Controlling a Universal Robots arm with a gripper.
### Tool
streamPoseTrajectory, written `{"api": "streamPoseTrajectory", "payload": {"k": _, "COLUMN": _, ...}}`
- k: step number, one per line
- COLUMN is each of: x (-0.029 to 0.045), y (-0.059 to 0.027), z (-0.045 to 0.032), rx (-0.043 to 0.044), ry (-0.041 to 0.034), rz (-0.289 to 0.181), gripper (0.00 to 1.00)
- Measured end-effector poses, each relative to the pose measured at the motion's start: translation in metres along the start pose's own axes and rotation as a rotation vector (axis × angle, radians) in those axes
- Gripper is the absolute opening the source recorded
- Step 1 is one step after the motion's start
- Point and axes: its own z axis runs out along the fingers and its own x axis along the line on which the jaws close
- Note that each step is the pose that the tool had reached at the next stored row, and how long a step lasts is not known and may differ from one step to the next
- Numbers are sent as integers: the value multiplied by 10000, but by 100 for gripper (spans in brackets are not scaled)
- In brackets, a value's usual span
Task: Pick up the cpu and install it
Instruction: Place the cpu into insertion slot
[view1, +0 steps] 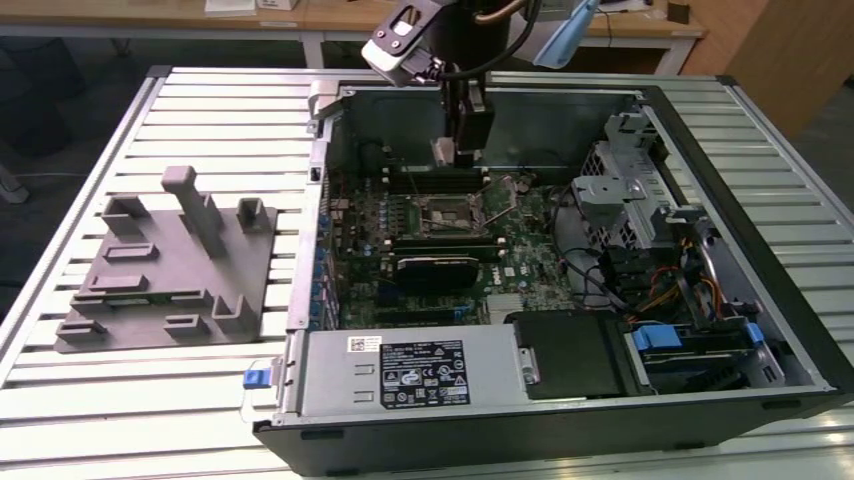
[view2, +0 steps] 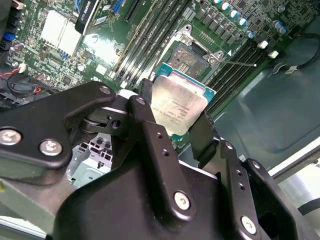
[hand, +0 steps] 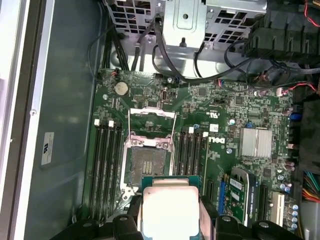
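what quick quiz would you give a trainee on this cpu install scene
1. True or false: the gripper is shut on the cpu.
2. The cpu socket is: A) covered by a cooler, B) open and empty, C) already holding a chip.
3. In the exterior view, on which side of the computer case does the grey fixture stand?
Key: 1 true; 2 B; 3 the exterior view's left.
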Motion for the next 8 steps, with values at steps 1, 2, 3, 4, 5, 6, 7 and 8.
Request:
{"api": "streamPoseTrajectory", "payload": {"k": 1, "x": 0, "y": 0, "z": 4, "rx": 1, "ry": -2, "rz": 0, "gripper": 54}}
{"api": "streamPoseTrajectory", "payload": {"k": 2, "x": 1, "y": 0, "z": 9, "rx": 0, "ry": 0, "rz": 0, "gripper": 54}}
{"api": "streamPoseTrajectory", "payload": {"k": 3, "x": 1, "y": -1, "z": 14, "rx": 0, "ry": 0, "rz": 0, "gripper": 54}}
{"api": "streamPoseTrajectory", "payload": {"k": 4, "x": 1, "y": -1, "z": 18, "rx": 0, "ry": 0, "rz": 0, "gripper": 54}}
{"api": "streamPoseTrajectory", "payload": {"k": 5, "x": 1, "y": -1, "z": 21, "rx": 0, "ry": -1, "rz": 0, "gripper": 54}}
{"api": "streamPoseTrajectory", "payload": {"k": 6, "x": 1, "y": -1, "z": 25, "rx": 0, "ry": 0, "rz": 0, "gripper": 54}}
{"api": "streamPoseTrajectory", "payload": {"k": 7, "x": 1, "y": -1, "z": 29, "rx": 0, "ry": 0, "rz": 0, "gripper": 54}}
{"api": "streamPoseTrajectory", "payload": {"k": 8, "x": 1, "y": -2, "z": 32, "rx": 0, "ry": 0, "rz": -1, "gripper": 54}}
